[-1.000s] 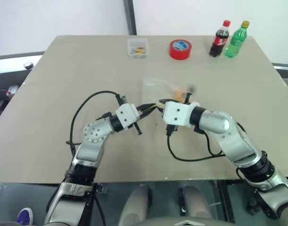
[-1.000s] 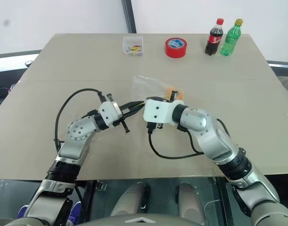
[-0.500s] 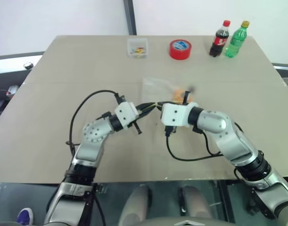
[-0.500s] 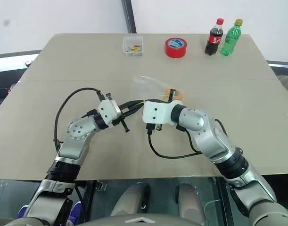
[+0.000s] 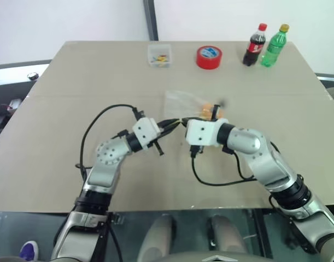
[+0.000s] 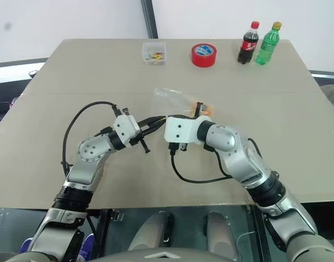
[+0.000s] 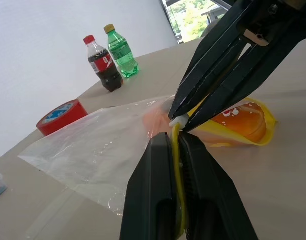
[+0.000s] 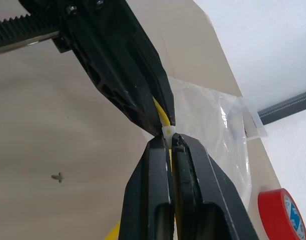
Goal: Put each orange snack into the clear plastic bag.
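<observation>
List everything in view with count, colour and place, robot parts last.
clear plastic bag: one, transparent with yellow strip, mid-table, strip pinched by both grippers
orange snacks: two, orange, inside the bag
tape roll: one, red, far side
cola bottle: one, dark, red cap, far right
green bottle: one, yellow cap, beside the cola
small box: one, clear, coloured bits, far side
table: one, beige
left gripper: black, shut on strip
right gripper: black, shut on strip

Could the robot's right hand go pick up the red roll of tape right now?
Probably not. The right hand is shut on the yellow strip of the clear plastic bag, so it is busy, and the red tape roll sits far off near the table's back edge.
</observation>
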`<state>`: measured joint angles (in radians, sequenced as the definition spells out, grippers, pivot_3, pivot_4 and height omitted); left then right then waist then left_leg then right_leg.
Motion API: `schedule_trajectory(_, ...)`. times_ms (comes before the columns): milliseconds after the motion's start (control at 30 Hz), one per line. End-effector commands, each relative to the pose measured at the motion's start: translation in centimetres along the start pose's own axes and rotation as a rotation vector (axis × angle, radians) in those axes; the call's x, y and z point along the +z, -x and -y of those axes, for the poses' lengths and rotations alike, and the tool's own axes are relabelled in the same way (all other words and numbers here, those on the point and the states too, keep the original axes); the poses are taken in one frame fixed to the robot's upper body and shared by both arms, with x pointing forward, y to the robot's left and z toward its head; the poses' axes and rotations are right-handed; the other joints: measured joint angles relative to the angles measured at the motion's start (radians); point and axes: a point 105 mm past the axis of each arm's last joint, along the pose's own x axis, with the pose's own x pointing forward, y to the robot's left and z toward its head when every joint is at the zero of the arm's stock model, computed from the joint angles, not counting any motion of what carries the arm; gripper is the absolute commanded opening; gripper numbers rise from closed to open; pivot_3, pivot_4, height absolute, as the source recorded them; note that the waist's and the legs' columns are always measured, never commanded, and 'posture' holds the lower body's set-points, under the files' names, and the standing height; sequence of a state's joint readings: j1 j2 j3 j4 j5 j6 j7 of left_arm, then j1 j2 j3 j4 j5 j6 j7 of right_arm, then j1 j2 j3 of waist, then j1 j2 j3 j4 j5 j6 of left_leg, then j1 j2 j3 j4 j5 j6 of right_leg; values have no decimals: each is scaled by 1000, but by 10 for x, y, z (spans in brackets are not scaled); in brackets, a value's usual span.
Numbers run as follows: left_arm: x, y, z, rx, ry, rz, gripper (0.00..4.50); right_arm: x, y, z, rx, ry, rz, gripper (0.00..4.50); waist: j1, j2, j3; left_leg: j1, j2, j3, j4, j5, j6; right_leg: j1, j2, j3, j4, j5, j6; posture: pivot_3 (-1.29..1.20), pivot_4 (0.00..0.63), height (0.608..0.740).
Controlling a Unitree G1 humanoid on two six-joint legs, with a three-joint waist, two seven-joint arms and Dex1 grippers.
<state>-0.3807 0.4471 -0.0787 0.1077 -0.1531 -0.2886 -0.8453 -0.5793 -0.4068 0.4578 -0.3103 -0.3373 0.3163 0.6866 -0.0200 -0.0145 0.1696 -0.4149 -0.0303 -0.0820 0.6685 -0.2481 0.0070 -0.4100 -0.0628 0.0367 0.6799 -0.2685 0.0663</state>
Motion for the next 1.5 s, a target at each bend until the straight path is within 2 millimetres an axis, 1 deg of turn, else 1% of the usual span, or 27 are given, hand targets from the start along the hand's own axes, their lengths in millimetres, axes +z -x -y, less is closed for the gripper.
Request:
schedule_trajectory(33, 31, -5, -10, 12, -46, 120, 0, -7, 9, 19, -91, -38, -33, 36, 1, 0, 0, 0, 0, 0, 0, 0, 0, 0, 0, 0, 0, 0, 0, 0, 150, 740)
schedule_trajectory(200, 45, -6, -24, 51, -42, 170, 0, -24, 22, 25, -126, -106, -99, 36, 3, 0, 0, 0, 0, 0, 0, 0, 0, 0, 0, 0, 0, 0, 0, 0, 150, 740)
schedule_trajectory(433, 53, -7, -41, 110, -26, 195, 0, -47, 42, 33, -178, -163, -187, 36, 3, 0, 0, 0, 0, 0, 0, 0, 0, 0, 0, 0, 0, 0, 0, 0, 150, 740)
schedule_trajectory(567, 53, -8, -46, 128, -4, 194, 0, -54, 50, 36, -200, -180, -220, 36, 1, 0, 0, 0, 0, 0, 0, 0, 0, 0, 0, 0, 0, 0, 0, 0, 150, 740)
schedule_trajectory(667, 51, -8, -55, 168, 31, 186, 0, -60, 55, 35, -207, -192, -243, 36, 3, 0, 0, 0, 0, 0, 0, 0, 1, 0, 0, 0, 0, 0, 0, 0, 150, 740)
schedule_trajectory(767, 52, -7, -66, 218, 67, 190, 0, -70, 63, 38, -231, -195, -286, 36, 3, 0, 0, 0, 0, 0, 0, 0, 1, 0, 0, 0, 0, 0, 0, 0, 150, 740)
schedule_trajectory(867, 51, -4, -75, 261, 104, 187, 0, -78, 73, 47, -268, -188, -324, 36, 3, 0, 0, 0, 0, 0, 0, 0, 0, 0, 0, 0, 0, 0, 0, 0, 150, 740)
schedule_trajectory(967, 50, -2, -76, 271, 119, 182, 0, -81, 80, 54, -291, -190, -332, 36, 2, 0, 0, 0, 0, 0, 0, 0, 0, 0, 0, 0, 0, 0, 0, 0, 150, 740)
schedule_trajectory(1133, 41, 1, -83, 318, 187, 154, 0, -93, 93, 70, -337, -180, -377, 36, 3, 0, 0, 0, 0, 1, 0, 0, 0, 0, 0, 0, 0, 0, 0, 0, 150, 740)
schedule_trajectory(1200, 36, 0, -84, 325, 206, 136, 0, -94, 94, 78, -356, -175, -373, 36, 2, 0, 0, 0, 0, 1, 0, 0, 0, 0, 0, 1, 0, 0, 0, 0, 150, 740)
schedule_trajectory(1300, 31, -7, -88, 340, 234, 117, 0, -93, 93, 98, -405, -158, -356, 36, 3, 0, 0, 0, 0, 1, 0, 0, 0, 0, 0, 1, 0, 0, 0, 0, 150, 740)
schedule_trajectory(1333, 33, -11, -92, 341, 246, 125, 0, -93, 93, 108, -433, -133, -354, 36, 3, 0, 0, 0, 0, 1, 0, 0, 0, 0, 0, 1, 0, 0, 0, 0, 150, 740)
schedule_trajectory(1433, 42, -22, -114, 391, 267, 158, 0, -90, 96, 143, -526, -49, -349, 36, 5, -1, 1, 0, -1, 1, 0, 1, -1, 0, 0, 1, 0, 0, 0, 0, 150, 740)
schedule_trajectory(1467, 46, -24, -120, 395, 258, 171, 0, -87, 98, 154, -565, -31, -339, 36, 5, -1, 1, -1, -1, 1, 1, 1, -2, 0, 0, 0, 0, 0, 0, 0, 150, 740)
schedule_trajectory(1500, 50, -26, -121, 384, 238, 183, 0, -84, 100, 161, -585, -23, -327, 36, 4, -1, 1, -1, -1, 1, 1, 1, -2, 0, 0, 0, 0, 0, 0, 0, 150, 740)
